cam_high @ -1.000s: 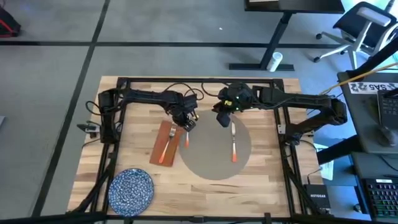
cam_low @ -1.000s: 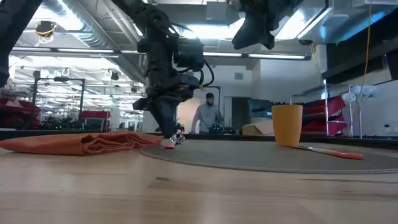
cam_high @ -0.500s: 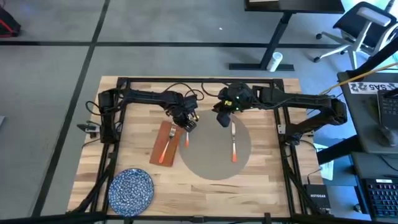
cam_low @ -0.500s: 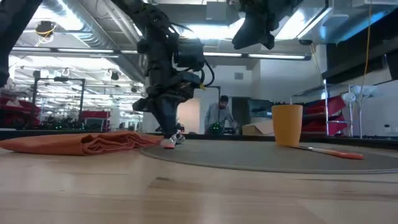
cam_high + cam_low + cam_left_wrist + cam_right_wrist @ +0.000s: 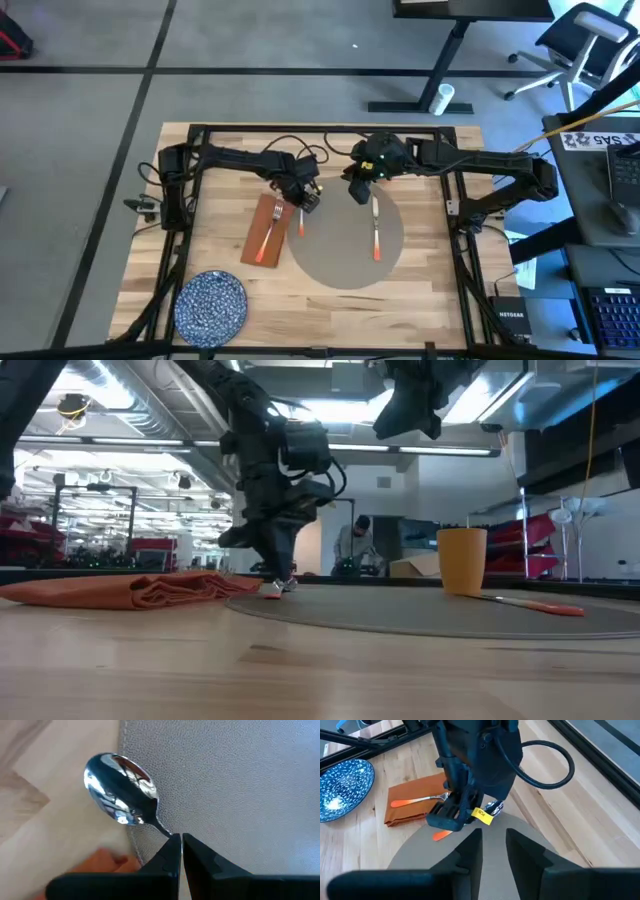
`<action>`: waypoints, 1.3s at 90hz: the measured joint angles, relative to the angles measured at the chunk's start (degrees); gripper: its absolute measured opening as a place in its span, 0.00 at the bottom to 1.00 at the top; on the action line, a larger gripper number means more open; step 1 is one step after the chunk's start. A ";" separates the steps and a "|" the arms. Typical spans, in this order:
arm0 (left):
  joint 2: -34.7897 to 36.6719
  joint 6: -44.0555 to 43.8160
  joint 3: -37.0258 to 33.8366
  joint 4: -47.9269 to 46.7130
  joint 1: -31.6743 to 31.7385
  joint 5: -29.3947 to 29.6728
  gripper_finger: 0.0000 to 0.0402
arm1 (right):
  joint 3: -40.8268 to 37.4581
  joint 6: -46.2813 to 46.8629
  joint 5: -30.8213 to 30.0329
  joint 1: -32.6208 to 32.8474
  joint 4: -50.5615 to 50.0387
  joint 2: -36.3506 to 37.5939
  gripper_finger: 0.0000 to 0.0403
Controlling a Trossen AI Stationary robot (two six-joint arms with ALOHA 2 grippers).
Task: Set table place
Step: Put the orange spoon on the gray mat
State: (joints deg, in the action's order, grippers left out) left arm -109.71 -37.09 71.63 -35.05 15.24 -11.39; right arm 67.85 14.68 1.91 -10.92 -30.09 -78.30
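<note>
From my station I can read "NETGEAR" on the black box off the table's right edge, and part of a white sign with "SAS" on the desk to the right. A small yellow tag hangs on the left arm; its print is too small to read.

The left gripper is down at the left edge of the grey-beige placemat, its fingers pinched nearly together on the neck of an orange-handled spoon, whose bowl lies over the mat's rim onto the wood. The right gripper hangs above the mat's far side, fingers narrowly parted, holding nothing.

The placemat lies in the middle of the light plank table. An orange-handled knife rests on its right part. Left of it, an orange-handled fork lies on a rust-red napkin. A blue speckled plate sits at the near left corner. An orange cup stands at the mat's far side.

Beyond the table is a grey floor, an office chair, and a person far off under ceiling lights.
</note>
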 joint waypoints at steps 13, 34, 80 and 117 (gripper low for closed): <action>-0.76 -0.04 0.07 -2.49 -0.67 -0.50 0.00 | 0.00 0.00 0.01 0.01 -0.02 0.00 0.18; -0.66 -0.01 1.83 -3.91 -1.03 2.84 0.00 | 0.00 0.00 0.00 0.02 -0.09 0.00 0.18; -1.62 2.34 7.22 -15.42 -1.48 4.06 0.00 | 0.00 -0.17 0.02 0.02 -0.13 0.00 0.18; -5.48 1.53 7.20 -10.39 -2.61 2.11 0.00 | 0.00 -0.20 0.02 0.07 -0.71 0.00 0.18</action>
State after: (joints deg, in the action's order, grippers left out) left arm -115.19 -35.56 78.83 -45.44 12.62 -9.28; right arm 67.85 14.48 1.93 -10.85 -30.79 -78.30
